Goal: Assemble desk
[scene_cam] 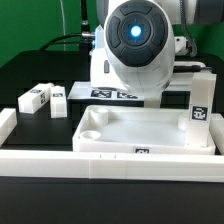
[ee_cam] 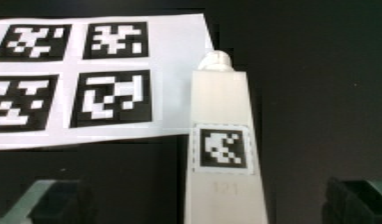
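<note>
White plastic leg lying at edge of marker board, between wide-open gripper fingers, nothing held. Pick-up step, apparently; desk top lying nearby. Next: lower squarely, close on leg's sides.

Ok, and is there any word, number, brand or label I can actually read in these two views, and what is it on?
No words, numbers or brands can be read in either view.
marker board: four black-and-white tags, patterns only, no letters.
leg: one tag of the same kind, no text.
Other tags in the exterior view: too small and blurred to read.
</note>
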Controlling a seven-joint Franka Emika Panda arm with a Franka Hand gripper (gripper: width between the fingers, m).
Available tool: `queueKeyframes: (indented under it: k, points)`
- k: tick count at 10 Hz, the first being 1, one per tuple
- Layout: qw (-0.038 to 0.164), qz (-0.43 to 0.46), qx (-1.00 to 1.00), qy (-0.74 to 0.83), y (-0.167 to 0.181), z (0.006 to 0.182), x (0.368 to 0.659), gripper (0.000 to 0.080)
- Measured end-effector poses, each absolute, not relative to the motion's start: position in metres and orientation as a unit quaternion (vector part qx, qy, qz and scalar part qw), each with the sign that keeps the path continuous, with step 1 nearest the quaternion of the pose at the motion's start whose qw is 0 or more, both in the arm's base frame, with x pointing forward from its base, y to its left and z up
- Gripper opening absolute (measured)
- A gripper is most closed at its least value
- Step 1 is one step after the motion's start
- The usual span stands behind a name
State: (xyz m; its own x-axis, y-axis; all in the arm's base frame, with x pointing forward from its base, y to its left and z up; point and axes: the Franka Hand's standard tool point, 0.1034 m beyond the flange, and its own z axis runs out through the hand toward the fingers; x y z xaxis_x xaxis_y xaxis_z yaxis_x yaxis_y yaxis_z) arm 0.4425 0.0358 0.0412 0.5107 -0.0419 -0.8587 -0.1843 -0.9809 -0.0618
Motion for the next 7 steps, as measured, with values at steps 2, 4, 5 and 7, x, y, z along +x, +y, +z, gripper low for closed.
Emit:
queueKeyframes:
  k: [2, 4, 5, 7]
  points:
    - [0.073, 0.504, -0.858, 0.064, 0.036, 0.043, 0.439, 0.0649]
    - [0.071, 0.498, -0.862, 0.062, 0.039, 0.038, 0.441, 0.0649]
    - [0.070, 0.496, -0.864, 0.061, 0.040, 0.035, 0.440, 0.0649]
    - [0.066, 0.493, -0.866, 0.058, 0.044, 0.025, 0.437, 0.0649]
